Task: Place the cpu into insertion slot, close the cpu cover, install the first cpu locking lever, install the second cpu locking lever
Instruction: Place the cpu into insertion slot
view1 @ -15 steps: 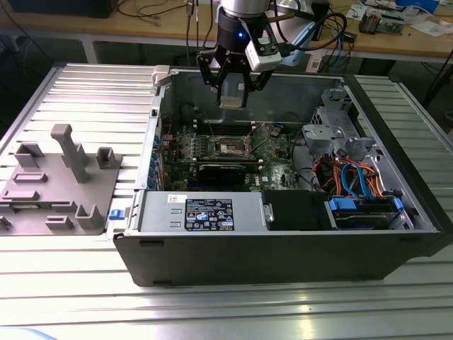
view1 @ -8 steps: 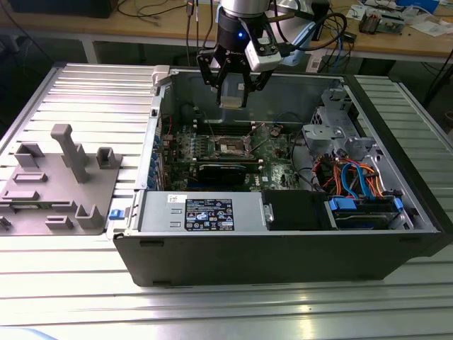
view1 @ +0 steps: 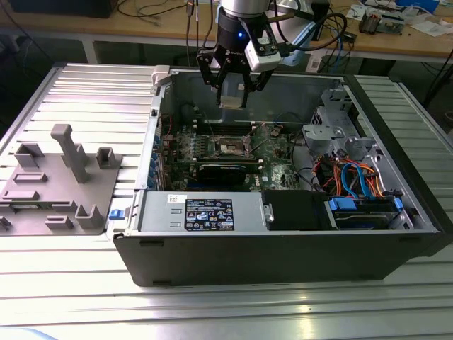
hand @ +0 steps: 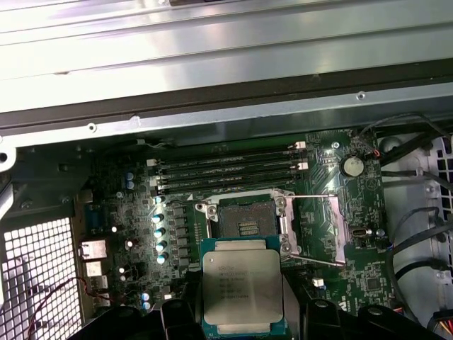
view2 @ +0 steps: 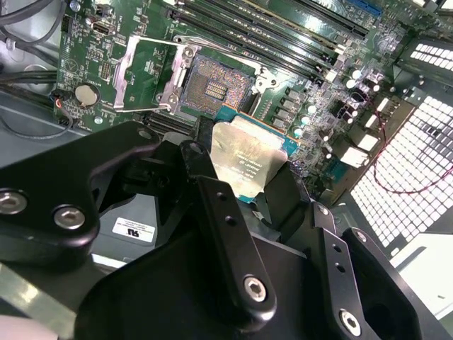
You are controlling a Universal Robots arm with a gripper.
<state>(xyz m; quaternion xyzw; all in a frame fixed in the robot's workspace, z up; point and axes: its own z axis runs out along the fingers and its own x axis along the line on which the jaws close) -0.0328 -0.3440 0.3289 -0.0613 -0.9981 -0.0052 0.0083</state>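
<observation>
1. Open black PC case [view1: 283, 262] lies on the ribbed aluminium table [view1: 212, 312].
2. Silver power supply [view1: 159, 211] sits along the case's near wall.
3. Orange and blue cables [view1: 354, 177] are bundled at the exterior view's right, inside the case.
4. Grey fixture block [view1: 64, 177] is on the table, at the exterior view's left of the case.
5. Coin cell [hand: 351, 166] and memory slots [hand: 226, 170] are on the green motherboard [hand: 120, 205].
6. Cluttered wooden bench [view1: 396, 39] stands behind.

At the top centre of the exterior view, the arm [view1: 239, 7] is silver-grey above a black wrist ring [view1: 230, 34] with a blue light [view1: 241, 33]; a white camera block [view1: 263, 54] and dark cables [view1: 311, 30] sit beside it. The black gripper [view1: 233, 95] has linked fingers [view2: 223, 234] studded with silver screws [view2: 255, 287] in the second wrist view.
</observation>
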